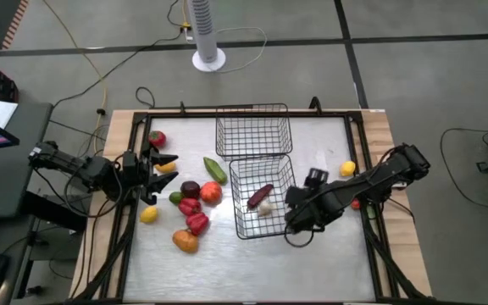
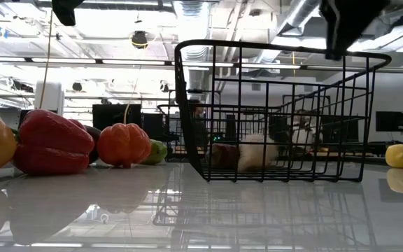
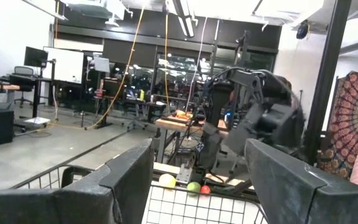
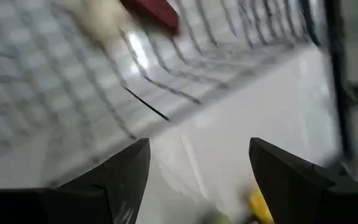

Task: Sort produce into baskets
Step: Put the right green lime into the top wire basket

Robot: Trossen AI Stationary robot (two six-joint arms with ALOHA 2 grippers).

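Note:
Two black wire baskets stand mid-table: the far one [image 1: 253, 129] and the near one [image 1: 261, 196], which holds a dark red piece [image 1: 260, 194] and a whitish garlic piece [image 1: 265, 207]. Loose produce lies to the left: a green cucumber [image 1: 214, 169], an orange-red tomato [image 1: 211, 192], a maroon piece [image 1: 190, 188], red peppers [image 1: 195, 215], a lemon [image 1: 148, 214] and an orange piece [image 1: 185, 241]. My right gripper [image 1: 299, 224] [image 4: 197, 180] hangs open over the near basket's near right corner, nothing between its fingers. My left gripper [image 1: 158, 169] [image 3: 201, 186] stands open at the table's left, beside the produce.
A yellow piece [image 1: 347, 169] and a small red piece [image 1: 356, 203] lie near the table's right edge, beside my right arm. A red piece [image 1: 157, 138] sits at the far left. Bare tabletop [image 1: 261, 267] stretches along the near edge. A white fan base [image 1: 208, 59] stands beyond the table.

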